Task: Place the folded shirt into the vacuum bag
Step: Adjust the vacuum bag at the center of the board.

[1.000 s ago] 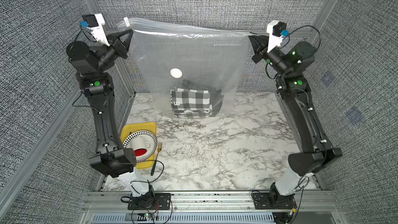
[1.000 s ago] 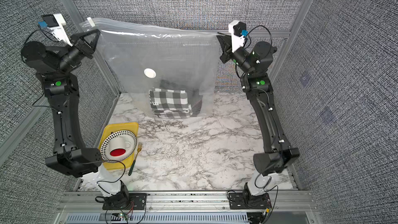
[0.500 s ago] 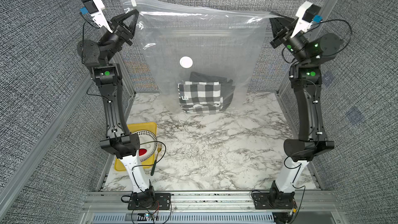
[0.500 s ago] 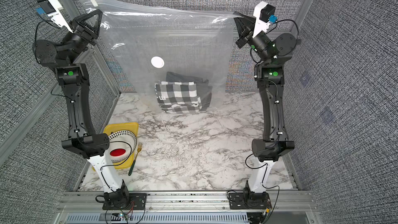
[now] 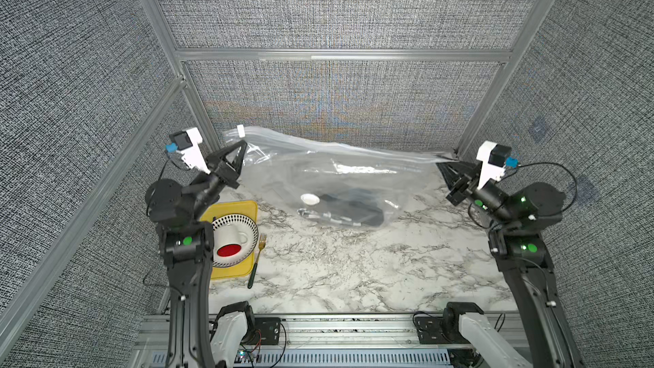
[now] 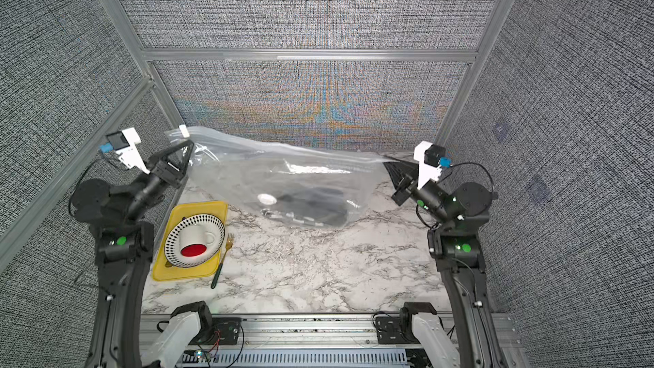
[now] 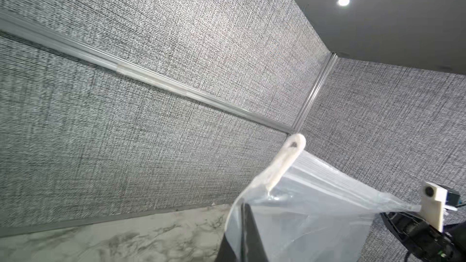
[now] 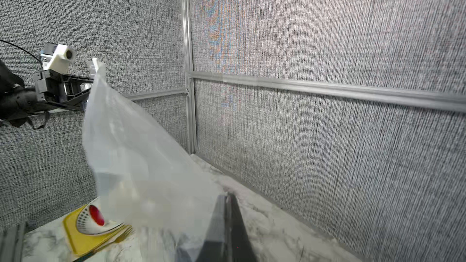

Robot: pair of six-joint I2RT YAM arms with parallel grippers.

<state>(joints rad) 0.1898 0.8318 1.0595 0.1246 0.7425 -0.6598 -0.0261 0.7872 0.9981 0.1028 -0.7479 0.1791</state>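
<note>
Grey woven panels wall in a white marble-patterned bench (image 5: 336,270), and above it hangs the large, clear, crinkly plastic vacuum bag (image 5: 329,175). My left gripper (image 5: 242,145) is clamped on one top corner of it and my right gripper (image 5: 440,165) on the opposite corner. Both are pinched closed on the film, so the mouth edge hangs stretched between them while the belly sags above the bench. I judge this hold is meant to let the load settle toward the bag's bottom.

The dark folded shirt (image 5: 357,203) lies inside the bag, low down, beside the small round white valve (image 5: 310,199); its pattern is too blurred to read. At the bench's left edge sits a yellow plastic tray (image 5: 233,272) carrying a dotted plate (image 5: 253,230) and a white cup (image 5: 230,237), near the bag's lower corner.

Both top views give the whole span and the shirt. The left wrist view shows neither, but it catches the white slider clip (image 7: 287,158) at my corner close up. In the right wrist view the bag (image 8: 141,147) is milky and I cannot make out the shirt.
</note>
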